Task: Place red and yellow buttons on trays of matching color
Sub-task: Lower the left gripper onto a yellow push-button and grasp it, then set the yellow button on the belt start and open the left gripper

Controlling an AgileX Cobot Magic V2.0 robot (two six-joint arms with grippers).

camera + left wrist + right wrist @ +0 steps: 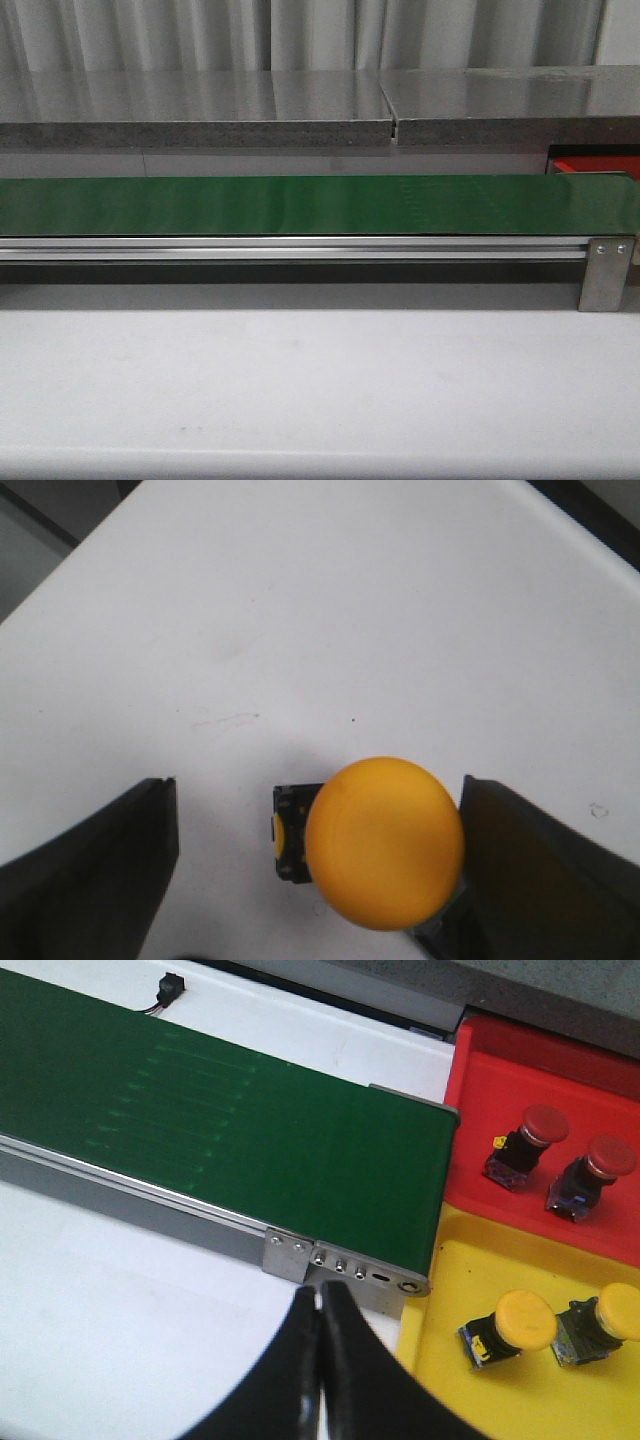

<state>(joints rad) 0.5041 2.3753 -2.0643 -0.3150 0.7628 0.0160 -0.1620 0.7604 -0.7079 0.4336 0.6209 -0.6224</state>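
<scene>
Nearest the lens in the left wrist view: big round yellow push-button w/ black base [385, 842], sitting on the white tabletop [300, 630] between the left gripper [318, 870]'s two black fingers [95, 865]. Jaws are spread wide; one finger is right against the button's cap edge, the other well apart from it, so it isn't clamped. Whether the near finger actually touches, can't tell.

Right wrist view: right gripper [318, 1360] has its black fingers pressed together, nothing between them. It hangs over the white table just beside the end of the long glossy green conveyor belt [230, 1130] w/ its aluminium side rail and bracket [300, 1255]. Past the belt end sit two trays side by side, touching: bright red flat plastic tray [480, 1070] and bright yellow flat plastic tray [440, 1360]. Red tray holds two red-capped buttons, one [528, 1138] and another [590, 1172], near each other, both standing upright. Yellow tray holds two yellow-capped buttons, [512, 1325] and [605, 1322], also standing upright.

Front view: green belt [300, 205] runs across the table, bare; a sliver of red tray [595, 165] shows at far right. Neither arm is seen there.
</scene>
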